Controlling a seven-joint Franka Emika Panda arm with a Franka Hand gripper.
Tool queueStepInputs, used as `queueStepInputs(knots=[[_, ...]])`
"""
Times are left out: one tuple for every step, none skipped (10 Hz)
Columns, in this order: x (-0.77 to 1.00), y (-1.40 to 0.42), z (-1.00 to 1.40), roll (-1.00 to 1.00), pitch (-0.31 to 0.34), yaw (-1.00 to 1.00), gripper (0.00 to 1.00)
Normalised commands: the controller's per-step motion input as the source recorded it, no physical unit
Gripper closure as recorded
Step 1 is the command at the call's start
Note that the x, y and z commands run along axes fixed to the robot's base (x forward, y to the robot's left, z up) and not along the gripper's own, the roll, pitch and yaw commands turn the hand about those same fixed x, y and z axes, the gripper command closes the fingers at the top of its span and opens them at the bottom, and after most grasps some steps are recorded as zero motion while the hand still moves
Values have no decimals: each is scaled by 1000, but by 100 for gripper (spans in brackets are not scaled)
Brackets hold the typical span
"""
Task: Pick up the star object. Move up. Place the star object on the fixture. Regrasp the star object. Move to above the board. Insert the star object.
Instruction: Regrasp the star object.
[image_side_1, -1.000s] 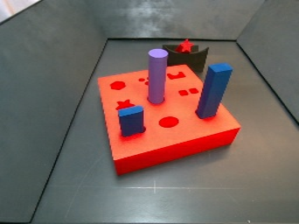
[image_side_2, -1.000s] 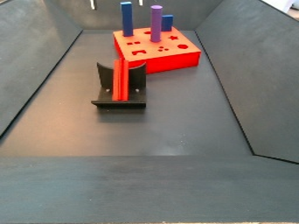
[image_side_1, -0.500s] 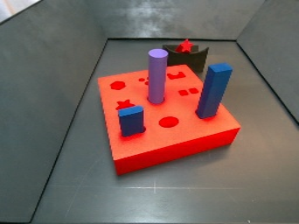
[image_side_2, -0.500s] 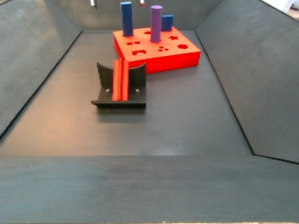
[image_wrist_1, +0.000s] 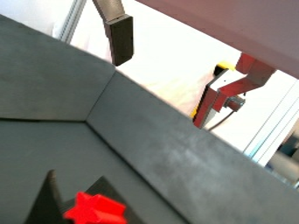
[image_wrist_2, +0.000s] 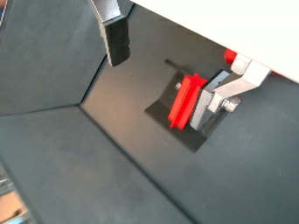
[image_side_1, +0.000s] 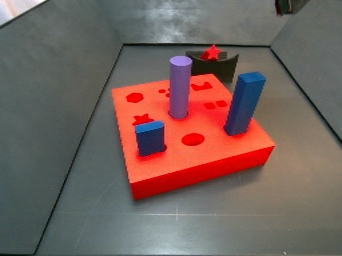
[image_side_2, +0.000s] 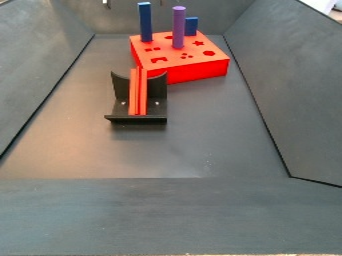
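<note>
In a wrist view, the gripper (image_wrist_2: 170, 61) hangs high with fingers (image_wrist_2: 114, 39) apart and empty, above the bright red star-shaped peg (image_wrist_2: 183, 101) leaning in the dark L-shaped fixture (image_wrist_2: 194, 129). In a side view, the thick red board (image_side_2: 181, 58) stands well apart. I judge the regrasp comes next: descend and close on the peg.

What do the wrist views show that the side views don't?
Only the wrist views: the tool, fingers apart with nothing between them, up above the floor. Only the side views: the board with its purple peg and blue pegs. Both: the star object resting on the fixture.
</note>
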Motion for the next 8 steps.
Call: queueStepInputs(knots=[[120, -51, -25, 375, 132, 218, 0], [114, -38, -15, 258, 104, 222, 0], [100, -37, -13, 199, 68, 221, 0], [91, -44, -19, 174, 26, 211, 0], [39, 69, -1000, 110, -10, 260, 0], [42, 69, -1000, 110, -19, 231, 0], [54, 64, -1000, 114, -56, 191, 0], [65, 55, -1000, 101, -91, 145, 0]])
